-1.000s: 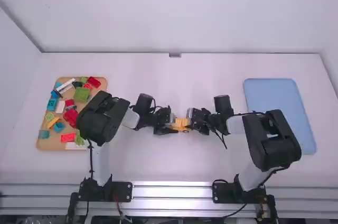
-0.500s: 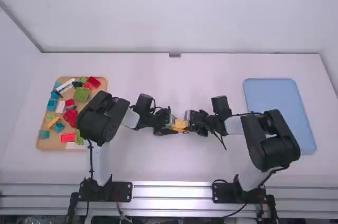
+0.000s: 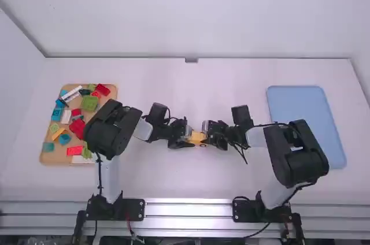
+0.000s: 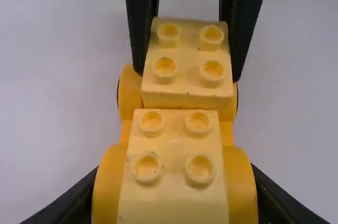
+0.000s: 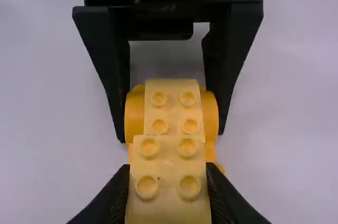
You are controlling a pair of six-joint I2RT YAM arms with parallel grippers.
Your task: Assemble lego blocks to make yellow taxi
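Note:
My left gripper (image 3: 184, 135) and right gripper (image 3: 211, 134) face each other mid-table, with the yellow assembly (image 3: 198, 138) between them. In the left wrist view, my left gripper (image 4: 176, 195) is shut on the rounded orange-yellow sides of the wheeled base (image 4: 239, 184). One pale yellow block (image 4: 174, 166) with four studs is on the base, and a second pale yellow block (image 4: 187, 65) is at its far end, between the right gripper's fingers. In the right wrist view, my right gripper (image 5: 168, 182) is shut on that second block (image 5: 168, 182). How firmly it seats is hidden.
A wooden tray (image 3: 49, 141) of red, green, blue, white and yellow blocks lies at the left, partly behind the left arm. At the right is a blue tray (image 3: 306, 118), its lower part near the right arm.
My right gripper and forearm have shifted slightly to the left over the last second. The left arm has kept still, and both grippers have stayed around the yellow assembly.

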